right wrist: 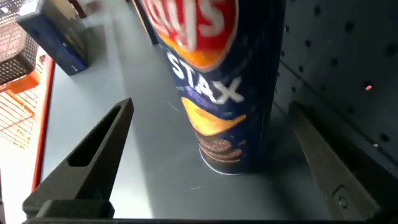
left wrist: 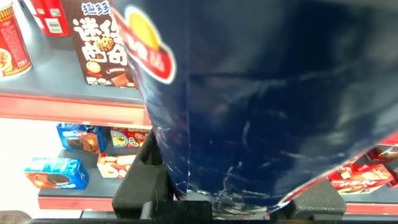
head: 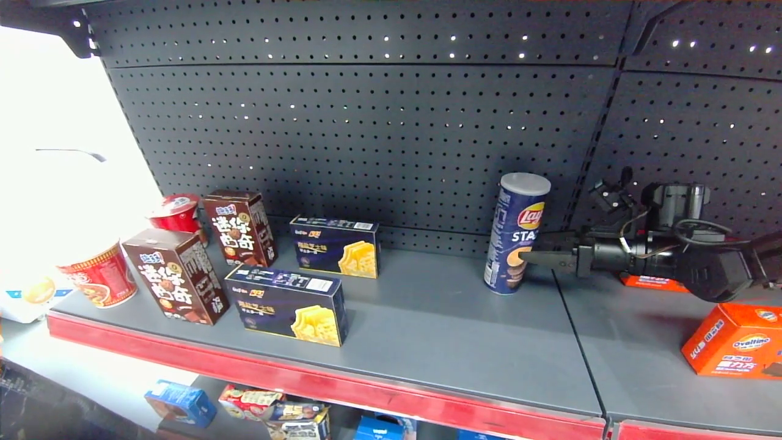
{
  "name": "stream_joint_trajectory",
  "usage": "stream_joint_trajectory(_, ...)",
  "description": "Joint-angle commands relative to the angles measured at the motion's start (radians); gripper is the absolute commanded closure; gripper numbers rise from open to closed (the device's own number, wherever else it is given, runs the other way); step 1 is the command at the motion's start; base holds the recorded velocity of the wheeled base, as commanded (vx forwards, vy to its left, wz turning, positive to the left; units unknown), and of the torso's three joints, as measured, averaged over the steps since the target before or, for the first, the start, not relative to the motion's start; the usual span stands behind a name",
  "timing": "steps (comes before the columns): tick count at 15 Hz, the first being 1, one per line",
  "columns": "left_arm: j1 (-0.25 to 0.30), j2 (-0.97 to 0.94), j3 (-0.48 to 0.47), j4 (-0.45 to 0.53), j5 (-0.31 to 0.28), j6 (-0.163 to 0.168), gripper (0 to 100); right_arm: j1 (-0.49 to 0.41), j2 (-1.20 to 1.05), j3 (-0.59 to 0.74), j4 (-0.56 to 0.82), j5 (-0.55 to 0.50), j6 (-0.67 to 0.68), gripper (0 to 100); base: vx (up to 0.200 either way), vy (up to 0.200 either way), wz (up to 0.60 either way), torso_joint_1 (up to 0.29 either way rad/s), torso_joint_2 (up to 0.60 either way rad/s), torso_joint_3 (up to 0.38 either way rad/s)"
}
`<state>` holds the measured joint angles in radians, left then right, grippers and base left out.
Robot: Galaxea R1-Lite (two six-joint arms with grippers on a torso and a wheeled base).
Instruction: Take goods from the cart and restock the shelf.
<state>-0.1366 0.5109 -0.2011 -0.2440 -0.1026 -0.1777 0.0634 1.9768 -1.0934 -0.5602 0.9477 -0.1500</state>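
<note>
Can (head: 516,235) stands upright, lid up, right of centre on shelf (head: 427,342). Right claw (right wrist: 210,109) gapes wide around it. Left claw (left wrist: 233,177) clamps dark blue package (left wrist: 267,93).

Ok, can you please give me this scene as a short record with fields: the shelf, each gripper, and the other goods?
shelf: grey board, red front edge, black pegboard behind
chip can: upright on the shelf, near the pegboard
right gripper: open, one finger on each side of the chip can, gaps on both sides
left gripper: shut on a dark blue package with a red and yellow logo
other goods: brown cookie boxes, dark blue boxes and red cups to the robot's left; orange boxes to its right
</note>
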Motion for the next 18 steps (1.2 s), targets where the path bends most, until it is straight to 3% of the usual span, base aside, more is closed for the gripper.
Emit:
stream_joint_trajectory(1,0.000,-0.002,0.009,-0.001,0.001,0.000,100,0.006,0.047,-0.005,-0.017,0.000,0.001,0,0.000,0.000,0.00,0.000,0.00,0.000)
stream_joint_trajectory(18,0.003,-0.043,0.043,0.002,0.006,0.000,100,0.062,0.185,-0.095,-0.046,-0.001,0.004,0,0.000,0.000,0.00,0.000,0.00,0.000)
